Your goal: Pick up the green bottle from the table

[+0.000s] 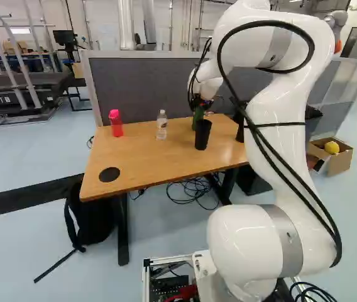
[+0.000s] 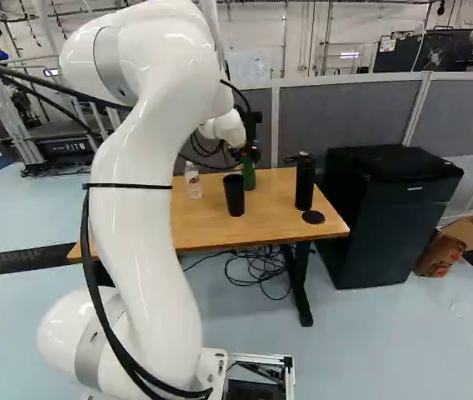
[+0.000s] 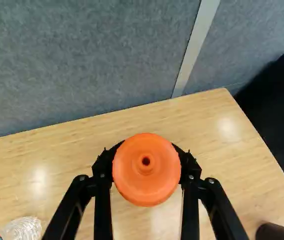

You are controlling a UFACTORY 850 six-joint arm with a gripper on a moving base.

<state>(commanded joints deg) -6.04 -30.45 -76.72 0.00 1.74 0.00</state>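
Beyond the black cup, my gripper point(image 2: 250, 152) is low over the wooden table point(image 2: 272, 225), at the top of the green bottle point(image 2: 249, 175). The bottle is upright; the cup partly hides its lower part in the left base view, so I cannot tell there whether its base touches the table. From the wrist, the bottle's round orange cap point(image 3: 146, 185) fills the space between the two black fingers of the gripper point(image 3: 146, 167), one against each side. The gripper is shut on the bottle at this cap. Its green body is hidden beneath the cap in that view.
The black cup point(image 1: 202, 134) stands close in front of the bottle. A clear bottle point(image 1: 161, 126) and a pink bottle point(image 1: 115, 124) stand to its left, a black bottle point(image 2: 305, 183) to its right. Behind the table rises a grey partition point(image 1: 141, 88); a black cabinet point(image 2: 386, 221) is at the right.
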